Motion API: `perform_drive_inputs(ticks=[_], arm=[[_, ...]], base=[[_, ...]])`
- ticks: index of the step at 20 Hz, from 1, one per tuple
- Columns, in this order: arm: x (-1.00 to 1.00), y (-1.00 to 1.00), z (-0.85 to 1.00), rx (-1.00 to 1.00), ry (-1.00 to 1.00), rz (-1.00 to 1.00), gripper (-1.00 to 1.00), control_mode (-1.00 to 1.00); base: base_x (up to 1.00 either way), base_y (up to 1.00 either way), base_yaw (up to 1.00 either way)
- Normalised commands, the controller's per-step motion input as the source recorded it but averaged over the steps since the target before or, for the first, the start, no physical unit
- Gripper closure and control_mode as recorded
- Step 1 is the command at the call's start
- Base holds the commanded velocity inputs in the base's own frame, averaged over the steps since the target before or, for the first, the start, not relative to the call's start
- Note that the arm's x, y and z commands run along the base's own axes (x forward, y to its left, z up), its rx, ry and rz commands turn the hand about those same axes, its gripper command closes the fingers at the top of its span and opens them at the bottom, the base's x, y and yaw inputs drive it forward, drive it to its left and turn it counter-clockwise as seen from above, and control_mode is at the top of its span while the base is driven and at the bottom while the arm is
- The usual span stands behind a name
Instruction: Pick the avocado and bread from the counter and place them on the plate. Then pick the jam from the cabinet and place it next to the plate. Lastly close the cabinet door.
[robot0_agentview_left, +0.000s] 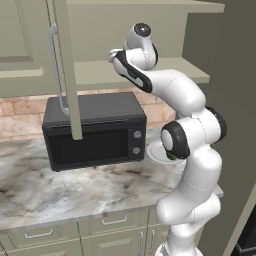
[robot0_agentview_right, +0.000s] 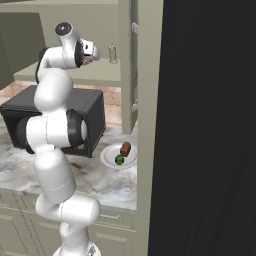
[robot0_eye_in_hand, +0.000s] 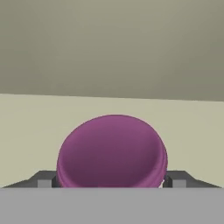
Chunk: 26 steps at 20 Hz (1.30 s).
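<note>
The cabinet (robot0_agentview_left: 125, 30) spans the top of the left base view, its door (robot0_agentview_left: 67, 70) swung open; the marbled worktop (robot0_agentview_left: 60, 185) fills the lower left; right of centre in the right base view, the plate (robot0_agentview_right: 107, 156) carries bread (robot0_agentview_right: 125, 148) and avocado (robot0_agentview_right: 119, 159); low centre in the hand view, the jam (robot0_eye_in_hand: 112, 151) sits between the tool (robot0_eye_in_hand: 112, 179) fingers, which flank it; whether they grip it I cannot tell.

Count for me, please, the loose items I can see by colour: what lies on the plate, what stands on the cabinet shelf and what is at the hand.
Dark green: 1, the avocado on the plate
Reddish-brown: 1, the bread on the plate
Purple: 1, the jam between the hand's fingers
Beige-grey: 1, the shaker on the cabinet shelf
Total: 4
</note>
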Motion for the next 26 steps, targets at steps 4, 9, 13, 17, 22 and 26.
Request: perform_drive_inputs(ticks=[4, 9, 13, 17, 22, 26], arm=[[0.00, 0.04, -0.25, 0.00, 0.03, 0.00, 1.00, -1.00], [0.00, 0.00, -0.17, 0.00, 0.04, 0.00, 1.00, -1.00], [-0.23, -0.01, -0.23, 0.00, 0.01, -0.02, 1.00, -1.00], [-0.37, 0.00, -0.44, 0.00, 0.00, -0.02, 1.00, -1.00], [-0.64, -0.15, -0.10, 0.00, 0.00, -0.06, 1.00, -1.00], [-0.73, -0.20, 0.00, 0.00, 0.00, -0.11, 1.00, -1.00]], base=[[0.00, 0.00, 0.00], [0.00, 0.00, 0.00], [0.00, 0.00, 0.00], [0.00, 0.00, 0.00], [0.00, 0.00, 0.00], [0.00, 0.00, 0.00]])
